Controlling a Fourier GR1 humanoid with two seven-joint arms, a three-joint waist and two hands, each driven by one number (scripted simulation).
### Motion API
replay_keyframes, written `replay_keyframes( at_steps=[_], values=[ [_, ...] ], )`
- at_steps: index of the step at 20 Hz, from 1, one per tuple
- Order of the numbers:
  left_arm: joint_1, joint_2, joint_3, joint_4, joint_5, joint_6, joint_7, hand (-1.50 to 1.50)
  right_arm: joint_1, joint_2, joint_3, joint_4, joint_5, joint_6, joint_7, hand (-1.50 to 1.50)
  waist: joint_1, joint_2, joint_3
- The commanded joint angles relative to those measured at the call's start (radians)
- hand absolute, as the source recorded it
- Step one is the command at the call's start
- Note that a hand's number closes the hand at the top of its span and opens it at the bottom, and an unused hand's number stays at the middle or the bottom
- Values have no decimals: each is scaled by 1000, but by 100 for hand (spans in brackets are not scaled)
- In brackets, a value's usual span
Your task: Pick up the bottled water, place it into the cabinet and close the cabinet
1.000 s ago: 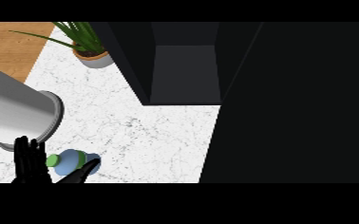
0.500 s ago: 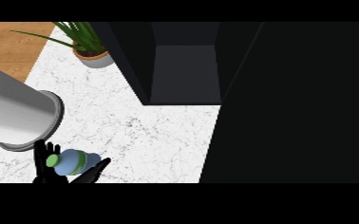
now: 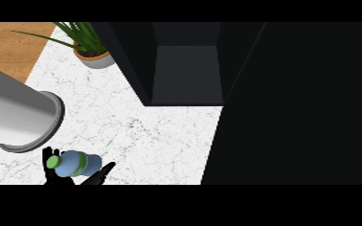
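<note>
Still open, the hand (image 3: 55, 173) is around the bottled water (image 3: 73, 163).

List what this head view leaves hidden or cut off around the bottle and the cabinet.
- Left hand: palm and forearm cut off by the lower edge; only the fingers show around the water bottle.
- Bottle: only small parts hidden by that hand.
- Right hand: not in view.
- Cabinet interior: too dark to read.
- Cabinet door: cut off at the right edge.

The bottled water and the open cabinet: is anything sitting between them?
No. In the head view only bare white marble counter lies between the bottled water and the cabinet.
</note>
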Motion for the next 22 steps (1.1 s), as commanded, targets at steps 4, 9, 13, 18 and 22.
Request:
replay_keyframes(
  at_steps=[4, 9, 13, 18, 22],
  values=[
    [-55, -4, -4, 136, 88, -41, -136, -150, 30, -11, 76, -113, 134, -26, 40, -150, -2, -1, 0],
    [-78, 29, 47, 154, 109, -146, -134, -150, -40, -14, -28, -100, 72, -12, 108, -150, 4, 1, 0],
    [-72, -4, 10, 126, 129, -121, -143, 150, -8, -23, -6, -58, 73, -5, 43, -150, 3, 1, 1],
    [-94, 20, 71, 211, 175, -225, -201, 150, 122, -96, 80, -127, 108, -25, -47, -150, -7, -2, 1],
    [-60, -3, 3, 122, 184, -209, -188, 150, 82, -88, 27, -116, 67, -33, -23, -150, 1, -1, 1]
  ],
)
